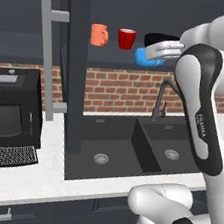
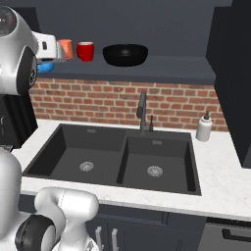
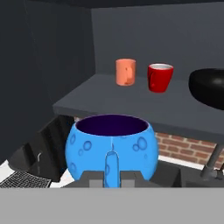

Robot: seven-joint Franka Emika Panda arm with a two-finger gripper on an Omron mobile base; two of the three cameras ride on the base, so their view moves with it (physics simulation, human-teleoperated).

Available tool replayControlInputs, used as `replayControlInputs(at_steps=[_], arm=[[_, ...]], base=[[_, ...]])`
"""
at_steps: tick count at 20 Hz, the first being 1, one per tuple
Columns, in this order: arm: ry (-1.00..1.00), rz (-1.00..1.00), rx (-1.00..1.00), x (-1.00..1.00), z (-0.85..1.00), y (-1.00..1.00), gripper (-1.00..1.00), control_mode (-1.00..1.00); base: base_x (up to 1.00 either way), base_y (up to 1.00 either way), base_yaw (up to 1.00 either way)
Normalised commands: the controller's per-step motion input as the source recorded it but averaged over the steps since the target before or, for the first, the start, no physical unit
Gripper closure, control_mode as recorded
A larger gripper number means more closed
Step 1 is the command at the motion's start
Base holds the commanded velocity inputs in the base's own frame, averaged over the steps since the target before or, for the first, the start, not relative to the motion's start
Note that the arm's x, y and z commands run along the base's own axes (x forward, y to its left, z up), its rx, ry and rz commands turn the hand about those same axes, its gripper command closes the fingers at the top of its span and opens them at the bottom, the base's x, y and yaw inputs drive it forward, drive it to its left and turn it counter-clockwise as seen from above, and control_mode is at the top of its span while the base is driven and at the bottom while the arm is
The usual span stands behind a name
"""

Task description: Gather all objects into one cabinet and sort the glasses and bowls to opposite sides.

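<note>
- The two-finger gripper (image 3: 112, 178) is up at shelf height with the squat blue vessel with the dark inside (image 3: 111, 146) pinched by its handle; in the hand view the handle stands out from the near wall between the fingertips, so the claw reads as closed on the handle.
- The vessel hangs just in front of the dark charcoal cabinet shelf (image 3: 131, 103), near the front edge and not yet over it; in the left base view the blue body (image 1: 147, 58) peeks out under the hand.
- My read on handling: rigid, smooth and glossy, likely light, but a one-sided handle grip lets it swing or slip, so it wants a slow, level carry.
- On the shelf stand the small orange mug with a handle (image 3: 125, 72) and, just beside it, the red cup (image 3: 160, 78), both upright.
- The wide glossy black bowl (image 2: 125, 54) sits close beside the red cup, further along the shelf.
- The tall door with the long grey bar handle (image 1: 46, 59) stands open beside the shelf.
- Whether the blue piece counts as glass or bowl I can't tell from here.
</note>
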Motion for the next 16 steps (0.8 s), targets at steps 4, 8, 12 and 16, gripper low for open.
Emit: replayControlInputs(at_steps=[4,8,12,16], arm=[[0.00,0.00,-0.08,0.40,-0.27,0.09,1.00,-1.00],[-0.01,0.00,-0.05,0.33,-0.09,0.18,1.00,-1.00],[-0.02,0.00,0.00,0.34,0.00,0.16,1.00,-1.00],[0.00,0.00,0.00,0.46,0.00,0.03,1.00,-1.00]], base=[[0.00,0.00,0.00],[0.00,0.00,0.00],[0.00,0.00,0.00],[0.00,0.00,0.00]])
